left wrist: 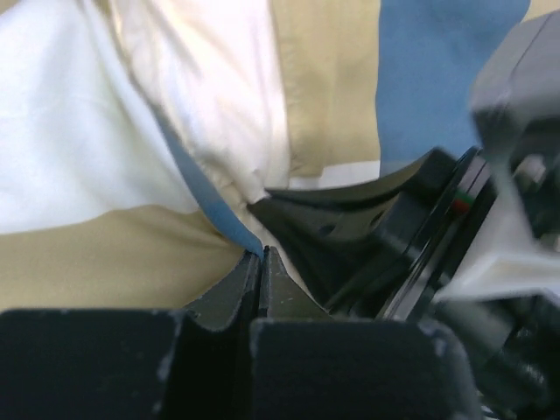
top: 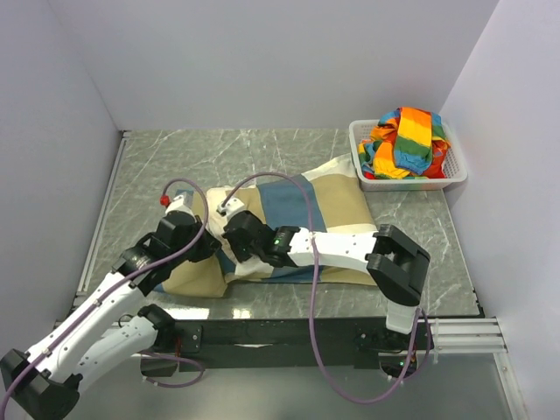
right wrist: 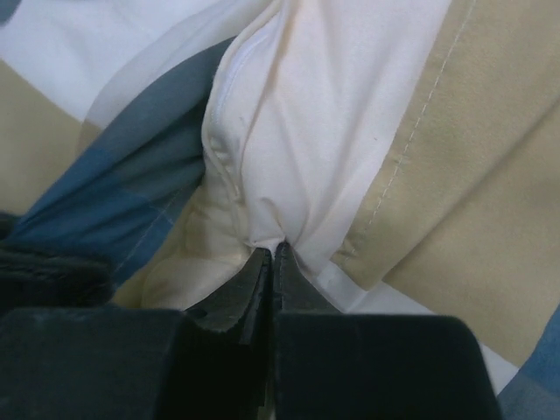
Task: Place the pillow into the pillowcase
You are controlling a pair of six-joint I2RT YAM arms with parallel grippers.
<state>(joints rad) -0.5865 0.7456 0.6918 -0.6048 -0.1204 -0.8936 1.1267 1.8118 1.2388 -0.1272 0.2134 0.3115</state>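
The pillowcase [top: 332, 206], in blue, tan and off-white blocks, lies bulging across the middle of the table. Both grippers meet at its near left end. My left gripper [top: 208, 243] is shut on a blue fold of the pillowcase [left wrist: 210, 206], jaws pressed together [left wrist: 261, 254]. My right gripper [top: 231, 234] is shut [right wrist: 276, 247] on a pinch of the cream-white pillow [right wrist: 297, 131], whose edge seam shows beside the tan hem of the pillowcase [right wrist: 472, 175]. The rest of the pillow is hidden by the case. The right gripper's black body [left wrist: 411, 236] sits just right of my left fingers.
A white basket [top: 367, 178] at the far right corner holds a rainbow-striped cloth [top: 407, 140]. White walls enclose the marble table on the left, back and right. The table's front edge runs just below the pillowcase.
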